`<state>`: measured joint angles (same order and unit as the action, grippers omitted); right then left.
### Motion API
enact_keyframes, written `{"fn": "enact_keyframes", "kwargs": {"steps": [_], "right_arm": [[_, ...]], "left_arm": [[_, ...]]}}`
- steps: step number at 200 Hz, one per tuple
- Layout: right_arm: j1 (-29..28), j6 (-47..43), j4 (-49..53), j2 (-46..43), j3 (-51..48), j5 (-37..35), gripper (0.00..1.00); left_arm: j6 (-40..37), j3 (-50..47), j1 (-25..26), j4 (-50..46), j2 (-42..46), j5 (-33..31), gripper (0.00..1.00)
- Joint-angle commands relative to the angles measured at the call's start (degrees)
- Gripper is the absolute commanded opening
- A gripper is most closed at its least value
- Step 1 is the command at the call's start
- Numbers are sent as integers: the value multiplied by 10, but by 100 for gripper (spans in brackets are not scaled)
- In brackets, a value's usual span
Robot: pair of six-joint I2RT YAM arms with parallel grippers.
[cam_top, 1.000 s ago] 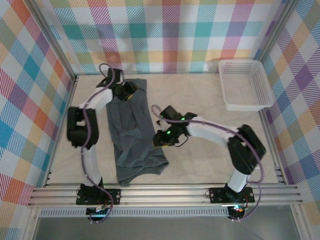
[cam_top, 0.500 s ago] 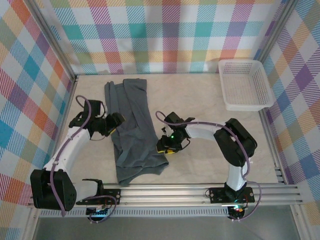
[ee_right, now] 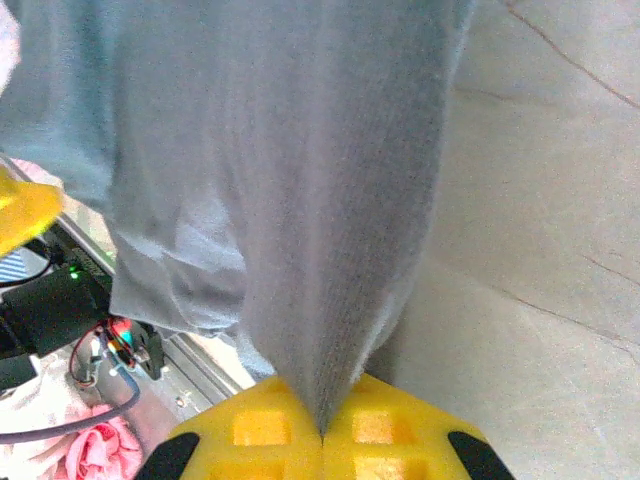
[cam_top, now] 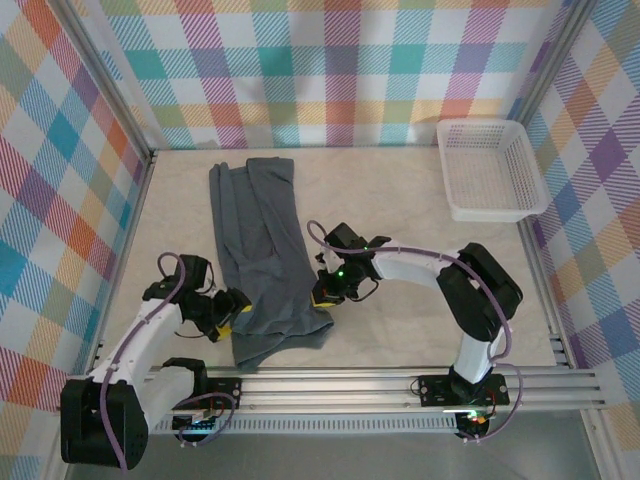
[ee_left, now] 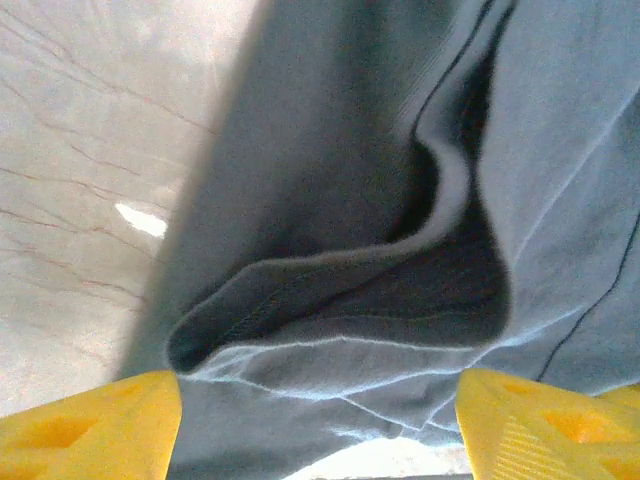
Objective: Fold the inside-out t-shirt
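The inside-out t-shirt (cam_top: 258, 240) lies as a long dark blue-grey strip from the back left of the table toward the front rail. My left gripper (cam_top: 231, 311) is low at the strip's front left edge, open. In the left wrist view its yellow fingers (ee_left: 100, 425) stand wide apart on either side of rumpled cloth folds (ee_left: 400, 180), and the left gripper (ee_left: 320, 425) holds nothing. My right gripper (cam_top: 322, 297) is at the strip's right edge near the front. Its jaws are pressed together on a pinched ridge of the t-shirt (ee_right: 310, 200), which rises out of the right gripper (ee_right: 322, 432).
A white mesh basket (cam_top: 492, 170) stands at the back right corner. Bare marbled tabletop (cam_top: 400, 210) stretches between the shirt and the basket. The aluminium front rail (cam_top: 330, 385) runs just past the shirt's near end, and checked walls enclose the table.
My left arm swung from the shirt's far left end down to its front left edge, its jaws widening. The right gripper closed on the shirt's right edge.
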<state>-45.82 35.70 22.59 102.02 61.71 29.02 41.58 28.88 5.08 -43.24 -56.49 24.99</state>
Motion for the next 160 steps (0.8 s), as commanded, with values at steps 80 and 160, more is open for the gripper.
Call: {"fn": "enact_keyframes", "kwargs": {"steps": [80, 160], "right_arm": [[-1, 23, 3, 14, 9, 9, 0], [-1, 23, 9, 20, 9, 6, 0]], "left_arm": [[-16, 36, 46, -30, -48, -125, 75], [-11, 6, 52, 51, -95, -70, 75]]}}
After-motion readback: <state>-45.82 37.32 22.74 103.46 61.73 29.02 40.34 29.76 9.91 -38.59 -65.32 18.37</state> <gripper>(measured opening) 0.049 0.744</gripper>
